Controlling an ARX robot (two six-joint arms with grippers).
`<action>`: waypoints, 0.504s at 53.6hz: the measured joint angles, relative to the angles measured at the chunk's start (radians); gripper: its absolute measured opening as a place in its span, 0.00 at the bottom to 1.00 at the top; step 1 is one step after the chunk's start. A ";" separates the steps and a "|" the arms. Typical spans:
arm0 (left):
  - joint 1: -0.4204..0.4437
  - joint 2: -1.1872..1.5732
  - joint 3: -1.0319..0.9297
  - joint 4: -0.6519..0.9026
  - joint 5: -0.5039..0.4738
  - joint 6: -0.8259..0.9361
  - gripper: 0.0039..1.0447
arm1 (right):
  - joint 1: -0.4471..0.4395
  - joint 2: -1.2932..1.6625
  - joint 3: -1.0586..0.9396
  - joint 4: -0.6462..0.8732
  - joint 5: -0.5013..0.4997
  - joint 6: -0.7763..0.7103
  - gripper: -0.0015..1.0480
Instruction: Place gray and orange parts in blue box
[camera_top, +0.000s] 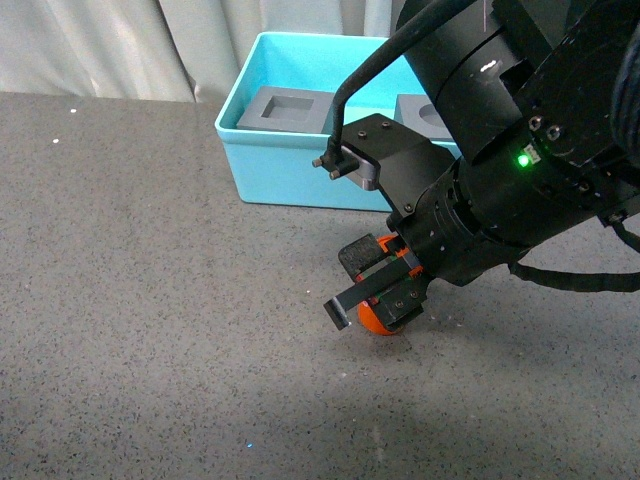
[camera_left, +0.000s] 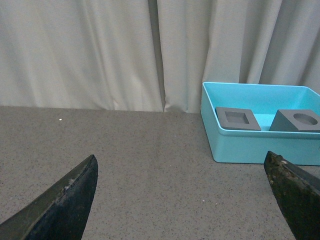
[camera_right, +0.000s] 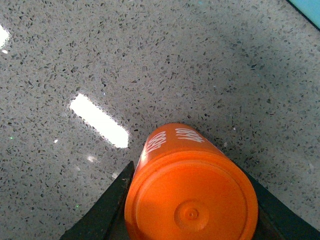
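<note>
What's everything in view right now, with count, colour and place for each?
blue box: one, turquoise, far side of table, near curtain
square-recess cube: one, gray, inside box, left part
round-recess cube: one, gray, inside box, right part
orange cylinder: one, orange, white numerals, in front of box
table: one, speckled gray
curtain: one, off-white, behind table
left gripper: one, black, open, holding nothing
right gripper: one, black, closed around cylinder

Glossy orange cylinder (camera_right: 192, 195) — speckled table (camera_top: 150, 300)
</note>
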 joint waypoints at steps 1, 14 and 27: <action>0.000 0.000 0.000 0.000 0.000 0.000 0.94 | -0.002 -0.008 0.000 -0.004 -0.001 0.001 0.43; 0.000 0.000 0.000 0.000 0.000 0.000 0.94 | -0.061 -0.162 0.086 -0.045 0.003 0.019 0.42; 0.000 0.000 0.000 0.000 0.000 0.000 0.94 | -0.143 -0.085 0.366 -0.063 0.023 0.039 0.42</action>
